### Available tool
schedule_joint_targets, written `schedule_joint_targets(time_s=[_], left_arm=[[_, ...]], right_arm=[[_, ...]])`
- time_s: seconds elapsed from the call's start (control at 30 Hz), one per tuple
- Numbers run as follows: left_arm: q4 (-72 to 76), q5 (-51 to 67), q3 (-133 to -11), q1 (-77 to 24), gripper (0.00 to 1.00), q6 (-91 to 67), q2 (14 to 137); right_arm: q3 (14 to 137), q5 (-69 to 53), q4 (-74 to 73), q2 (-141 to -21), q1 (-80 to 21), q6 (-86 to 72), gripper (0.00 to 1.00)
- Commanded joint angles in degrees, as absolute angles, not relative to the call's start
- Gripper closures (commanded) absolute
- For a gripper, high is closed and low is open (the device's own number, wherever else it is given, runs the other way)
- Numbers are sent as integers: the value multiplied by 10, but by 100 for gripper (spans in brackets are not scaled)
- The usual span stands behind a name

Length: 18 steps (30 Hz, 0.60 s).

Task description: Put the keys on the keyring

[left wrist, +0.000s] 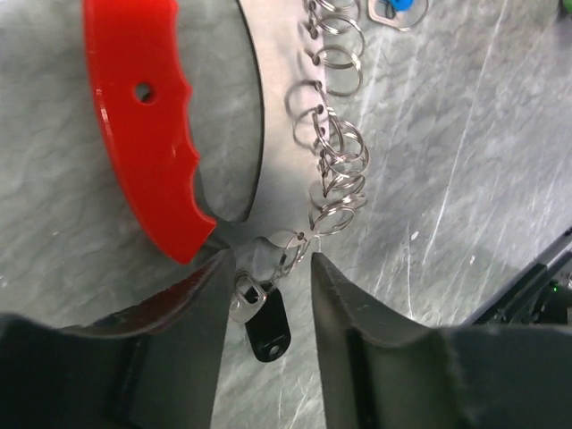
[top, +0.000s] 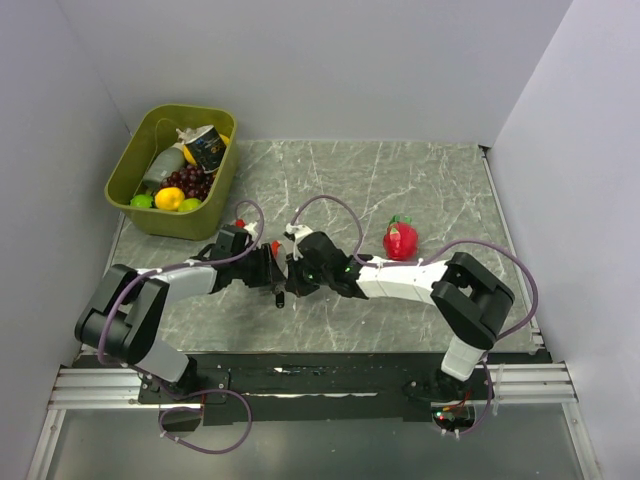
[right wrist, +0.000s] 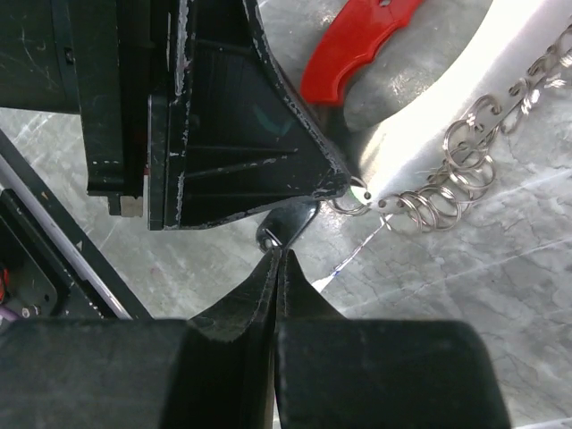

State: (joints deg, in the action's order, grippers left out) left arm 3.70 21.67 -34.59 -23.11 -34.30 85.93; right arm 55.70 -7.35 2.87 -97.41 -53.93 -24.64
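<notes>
1. Where my two arms meet, a little left of the middle of the surface (top: 420,180), my left gripper (left wrist: 268,259) and my right gripper (right wrist: 277,259) come together, tips close.
2. My left gripper is released. Its two fingers (left wrist: 183,357) stand apart, and a small key with a black head (left wrist: 267,329) shows in the gap between them, with a silvery tab beside it.
3. A thin wire ring (left wrist: 288,250) sits right at the mouth of that gap, close against one finger. I cannot tell whether it touches.
4. The keyring (left wrist: 143,116), a red curved clip, lies flat on the surface just beyond my left fingertips, its pointed end almost at one finger.
5. A chain of silvery rings (left wrist: 335,152) runs away from the gap alongside the clip. A key with a blue head (left wrist: 399,4) shows near the chain's other end, cut off by the edge of the view.
6. My right gripper is clenched, pads pressed flat together. Its tips sit just short of the black-headed key, beneath the tip of my left finger, and I cannot tell whether they pinch anything.
7. A red toy fruit (top: 400,241) stands on the surface to the right of the grippers, and a green bin (top: 130,175) of fruit sits at the far left.
</notes>
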Motion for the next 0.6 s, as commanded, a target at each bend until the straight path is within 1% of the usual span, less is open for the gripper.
schedule_joint_targets(time_s=[0.0, 0.07, 0.27, 0.53, 0.57], left_arm=[[75, 249, -347, -234, 58, -342, 873], [79, 250, -345, -234, 61, -345, 871], [91, 256, -339, -235, 67, -348, 870], [113, 258, -332, -238, 72, -348, 899], [119, 258, -330, -239, 74, -349, 901]], right_arm=[[557, -75, 38, -983, -525, -262, 100], [559, -74, 31, -990, -520, -265, 100], [572, -62, 6, -1017, -518, -265, 100], [561, -59, 17, -1015, -517, -272, 100], [562, -58, 15, -1014, -516, -273, 100]])
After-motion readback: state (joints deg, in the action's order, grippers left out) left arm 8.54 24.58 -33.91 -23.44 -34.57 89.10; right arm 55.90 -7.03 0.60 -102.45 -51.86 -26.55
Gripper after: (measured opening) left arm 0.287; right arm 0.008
